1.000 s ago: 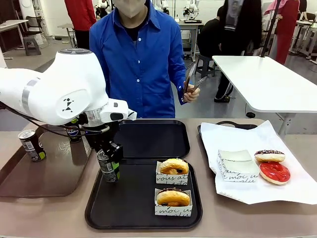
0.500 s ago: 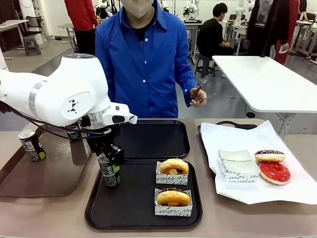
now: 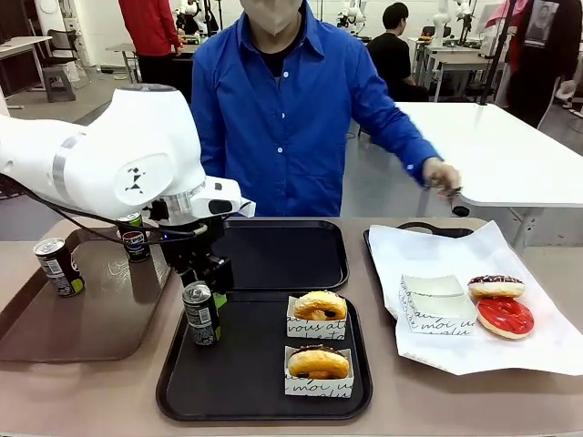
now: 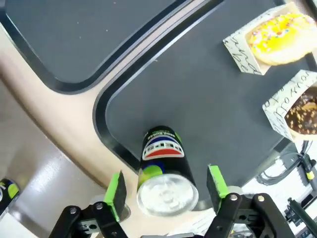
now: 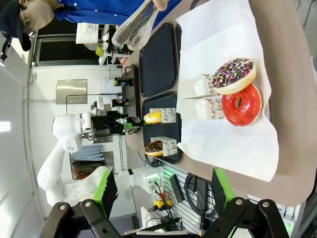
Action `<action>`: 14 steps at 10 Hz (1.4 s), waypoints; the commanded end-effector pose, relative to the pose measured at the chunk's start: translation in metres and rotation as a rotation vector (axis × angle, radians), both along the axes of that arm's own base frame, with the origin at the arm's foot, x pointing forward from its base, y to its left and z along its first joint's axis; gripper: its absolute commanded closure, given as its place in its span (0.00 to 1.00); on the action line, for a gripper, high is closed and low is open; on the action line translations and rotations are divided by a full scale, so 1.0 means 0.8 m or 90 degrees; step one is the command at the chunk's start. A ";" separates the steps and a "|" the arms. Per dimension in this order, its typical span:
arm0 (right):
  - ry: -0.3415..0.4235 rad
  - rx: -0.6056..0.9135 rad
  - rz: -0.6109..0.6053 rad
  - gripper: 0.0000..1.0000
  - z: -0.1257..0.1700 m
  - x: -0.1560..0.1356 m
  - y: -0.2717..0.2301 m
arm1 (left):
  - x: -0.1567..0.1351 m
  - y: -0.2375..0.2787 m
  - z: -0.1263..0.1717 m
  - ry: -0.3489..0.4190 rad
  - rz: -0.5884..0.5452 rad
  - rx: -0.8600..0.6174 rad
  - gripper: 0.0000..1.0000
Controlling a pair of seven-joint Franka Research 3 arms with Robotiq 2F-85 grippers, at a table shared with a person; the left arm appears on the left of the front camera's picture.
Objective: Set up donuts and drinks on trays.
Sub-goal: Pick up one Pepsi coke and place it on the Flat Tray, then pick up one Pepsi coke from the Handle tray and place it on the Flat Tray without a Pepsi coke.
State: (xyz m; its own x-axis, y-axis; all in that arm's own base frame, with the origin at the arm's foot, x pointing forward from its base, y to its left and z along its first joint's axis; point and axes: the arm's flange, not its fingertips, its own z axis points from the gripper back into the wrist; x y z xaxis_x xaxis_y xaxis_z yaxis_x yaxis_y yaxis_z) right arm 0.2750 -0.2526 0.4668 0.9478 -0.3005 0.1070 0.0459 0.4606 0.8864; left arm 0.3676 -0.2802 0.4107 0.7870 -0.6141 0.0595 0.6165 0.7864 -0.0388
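On the near tray (image 3: 239,387), at nine o'clock of the donuts (image 3: 319,306), a drink can (image 3: 201,314) stands upright (long axis vertical). The left gripper (image 3: 211,273) hangs just above it, pads (image 4: 116,191) apart and clear of its sides; the right gripper (image 5: 163,191) is spread too, empty.

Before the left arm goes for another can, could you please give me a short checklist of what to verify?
1. The left gripper is open, pads off the can: ok.
2. The can stands upright on the near tray: ok.
3. Two donuts in sleeves on the near tray: ok.
4. The far tray is set: not ok, nothing seen on it.
5. Two spare cans upright on the brown tray: ok.
6. The person's hand is away from the trays: ok.
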 end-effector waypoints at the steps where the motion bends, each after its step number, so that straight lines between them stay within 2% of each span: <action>1: 0.000 0.003 0.003 0.00 0.000 -0.001 0.000 | -0.023 0.011 0.043 -0.014 -0.020 0.007 0.01; 4: 0.000 0.003 0.003 0.00 0.000 -0.001 0.000 | -0.057 0.034 0.085 -0.033 -0.014 0.036 0.00; 6: 0.000 0.003 0.003 0.00 0.000 -0.001 0.000 | -0.084 0.056 0.104 -0.073 0.002 0.030 0.00; 8: 0.000 0.003 0.003 0.00 0.000 -0.001 0.000 | -0.081 0.073 0.102 -0.062 0.030 0.007 0.00; 9: 0.000 0.003 0.003 0.00 0.000 -0.001 0.000 | -0.078 0.050 0.111 -0.061 0.004 0.021 0.00; 14: 0.000 0.003 0.003 0.00 0.000 -0.001 0.000 | -0.078 0.050 0.111 -0.061 0.004 0.021 0.00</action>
State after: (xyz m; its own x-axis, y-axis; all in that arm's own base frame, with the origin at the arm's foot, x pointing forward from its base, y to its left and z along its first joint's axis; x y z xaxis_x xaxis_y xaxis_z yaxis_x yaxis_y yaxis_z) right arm 0.2750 -0.2526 0.4667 0.9479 -0.3003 0.1067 0.0461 0.4605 0.8865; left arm 0.3033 -0.2378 0.4974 0.7834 -0.6113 0.1125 0.6109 0.7906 0.0414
